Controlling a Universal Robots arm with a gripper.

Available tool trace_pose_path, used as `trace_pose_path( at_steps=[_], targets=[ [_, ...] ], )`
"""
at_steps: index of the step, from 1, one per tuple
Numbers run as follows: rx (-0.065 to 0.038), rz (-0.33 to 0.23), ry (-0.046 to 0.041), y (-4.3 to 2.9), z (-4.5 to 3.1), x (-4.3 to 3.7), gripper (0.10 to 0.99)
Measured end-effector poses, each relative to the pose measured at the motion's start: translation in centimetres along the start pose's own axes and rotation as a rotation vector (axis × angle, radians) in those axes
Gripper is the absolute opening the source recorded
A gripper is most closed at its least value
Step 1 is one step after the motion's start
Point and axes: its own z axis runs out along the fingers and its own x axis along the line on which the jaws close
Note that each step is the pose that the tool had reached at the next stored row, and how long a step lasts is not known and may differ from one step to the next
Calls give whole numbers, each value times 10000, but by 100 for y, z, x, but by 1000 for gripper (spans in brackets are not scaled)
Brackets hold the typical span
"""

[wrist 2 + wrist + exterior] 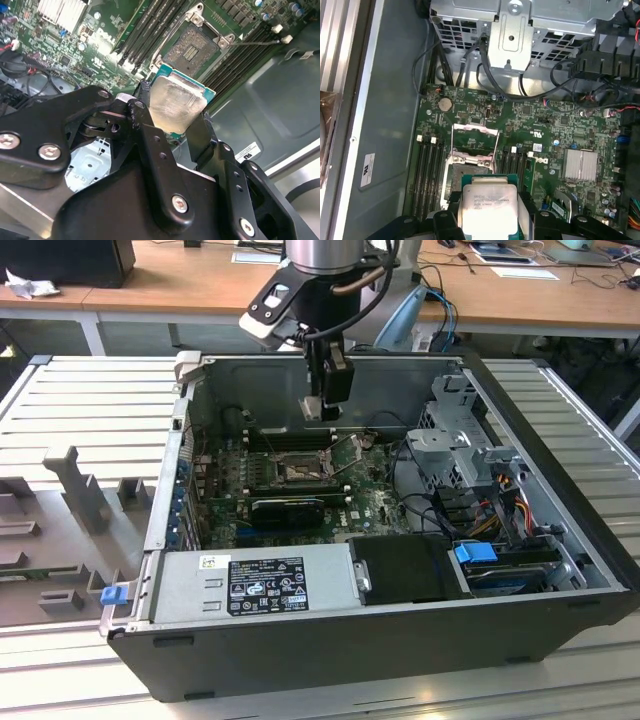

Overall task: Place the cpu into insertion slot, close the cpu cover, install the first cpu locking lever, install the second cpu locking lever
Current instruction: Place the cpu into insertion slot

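My gripper [322, 405] hangs inside the open computer case, a little above the motherboard, shut on the cpu [177, 102]. The cpu is a flat square chip with a pale metal top and a green edge, clamped between the two black fingers [142, 97]. In the first wrist view the cpu [487, 207] hovers just off one side of the insertion slot [465, 170], whose dark contact field lies bare. The cpu cover [474, 131], a thin silvery frame, is swung open beside the socket. The insertion slot [298, 470] sits below and slightly to the exterior view's left of the gripper.
Long black memory slots [427, 172] flank the socket on both sides. A finned heatsink [580, 165] and black cables [490, 80] lie nearby. The case holds a power supply [255, 580] in front and a metal drive cage [465, 450] at the exterior view's right.
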Motion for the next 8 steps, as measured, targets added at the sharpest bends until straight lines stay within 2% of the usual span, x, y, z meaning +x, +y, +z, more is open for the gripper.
trace_pose_path(
  at_steps=[2, 8],
  targets=[
    [-3, 202, -16, -3, 10, 0, 529],
    [-3, 230, -18, -6, 38, 0, 529]
  ],
)
